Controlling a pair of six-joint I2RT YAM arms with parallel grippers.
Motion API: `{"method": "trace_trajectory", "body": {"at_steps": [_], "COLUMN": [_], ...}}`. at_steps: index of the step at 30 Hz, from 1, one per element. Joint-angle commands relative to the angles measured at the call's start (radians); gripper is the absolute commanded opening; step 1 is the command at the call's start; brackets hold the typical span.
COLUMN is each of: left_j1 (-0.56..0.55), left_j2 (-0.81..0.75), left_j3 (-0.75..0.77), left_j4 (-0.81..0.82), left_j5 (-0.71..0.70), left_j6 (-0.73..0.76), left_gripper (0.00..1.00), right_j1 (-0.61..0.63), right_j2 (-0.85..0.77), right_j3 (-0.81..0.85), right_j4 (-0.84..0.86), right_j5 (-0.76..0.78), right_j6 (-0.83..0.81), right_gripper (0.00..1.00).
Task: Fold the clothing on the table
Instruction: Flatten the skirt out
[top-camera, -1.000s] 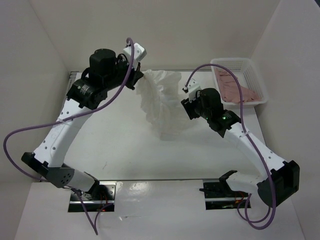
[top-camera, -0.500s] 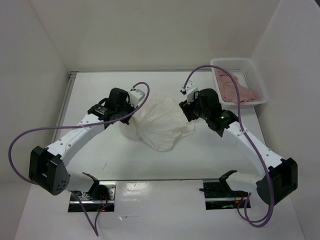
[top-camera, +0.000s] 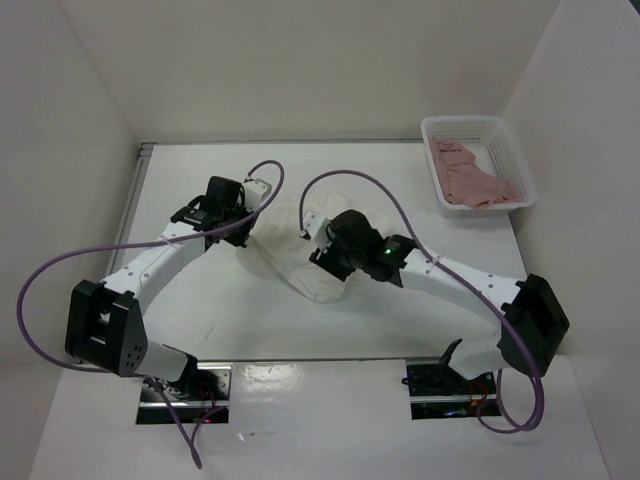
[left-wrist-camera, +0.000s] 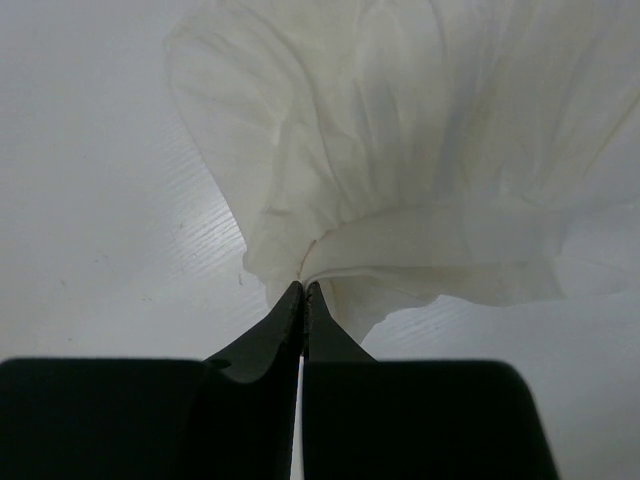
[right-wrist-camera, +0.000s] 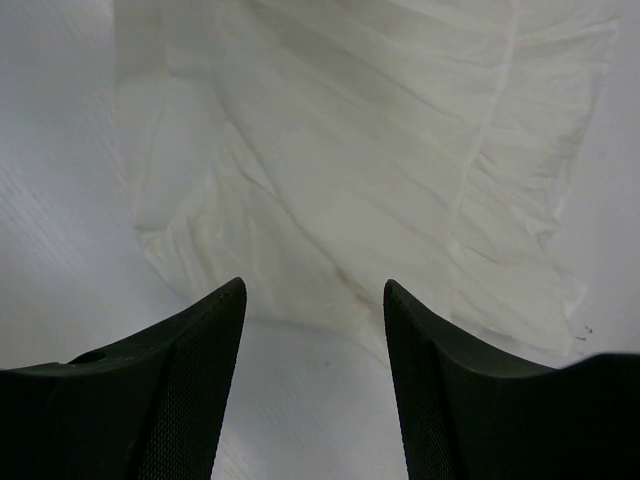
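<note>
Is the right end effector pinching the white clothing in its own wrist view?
No, the right end effector is open, its jaws wide apart, and the clothing lies spread ahead of it, not clamped.

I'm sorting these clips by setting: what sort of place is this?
Probably a robotics lab test cell, not a home: a white table boxed in by plain white walls, a left arm and a right arm bolted at its near edge, and the clothing and a basket holding a pink garment.
</note>
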Motion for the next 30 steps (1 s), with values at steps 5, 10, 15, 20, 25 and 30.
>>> {"method": "trace_trajectory", "body": {"at_steps": [5, 10, 15, 20, 25, 30], "left_j1": [0.111, 0.170, 0.179, 0.179, 0.179, 0.179], "left_j2": [0.116, 0.190, 0.209, 0.209, 0.218, 0.209], "left_j3": [0.022, 0.053, 0.053, 0.053, 0.053, 0.053], "left_j4": [0.002, -0.031, -0.031, -0.031, -0.040, -0.040], "left_j5": [0.091, 0.141, 0.161, 0.170, 0.180, 0.180], "left_j6": [-0.028, -0.028, -0.028, -0.028, -0.028, -0.028], "left_gripper": [0.00, 0.00, 0.00, 0.00, 0.00, 0.00], "right_j1": [0.187, 0.272, 0.347, 0.382, 0.488, 0.499], "right_j2": [0.091, 0.131, 0.203, 0.249, 0.319, 0.365], "right_j3": [-0.024, -0.033, -0.024, 0.030, 0.063, 0.122], "right_j4": [0.017, 0.061, 0.096, 0.096, 0.129, 0.129], "right_j5": [0.198, 0.299, 0.370, 0.370, 0.425, 0.416], "right_j6": [-0.034, -0.045, -0.045, -0.035, -0.023, -0.002], "right_gripper": [0.63, 0.63, 0.63, 0.63, 0.63, 0.63]}}
